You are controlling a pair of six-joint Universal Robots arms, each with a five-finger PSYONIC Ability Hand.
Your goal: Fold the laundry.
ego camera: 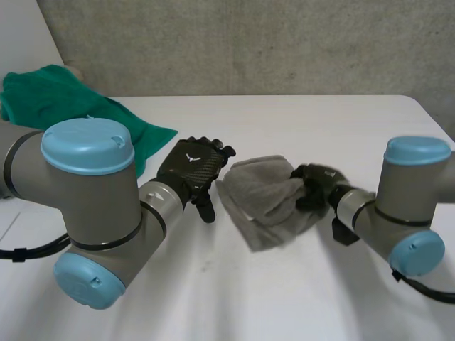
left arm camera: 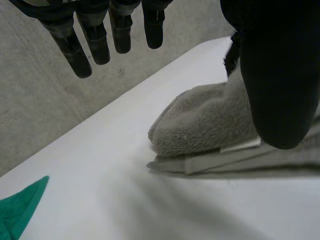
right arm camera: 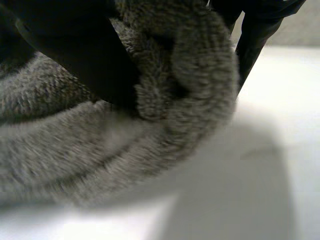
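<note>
Black fingers (right arm camera: 255, 35) and thumb of the right hand (ego camera: 316, 186) are clamped on a bunched fold of the grey towel (right arm camera: 165, 100) - the pile bulges out between them in the right wrist view. From the head view, that grip sits at the towel's right edge, lifting it slightly off the table (ego camera: 234, 298).

At the towel's left edge is the left hand (ego camera: 193, 170), palm down, its fingers (left arm camera: 82, 50) straight and spread apart, holding nothing; whether the thumb touches the cloth I cannot tell. On the back of this hand is a small white mark, too small to read.

Counted: one grey towel, lying rumpled near the table's middle between the two hands, and one green cloth (ego camera: 71, 106), heaped at the far left corner and well apart from the towel. A tip of it also shows beyond the left hand in the left wrist view.

Bare white table lies in front of the towel and behind it, up to the far edge, where a grey concrete wall (ego camera: 249, 42) stands.
</note>
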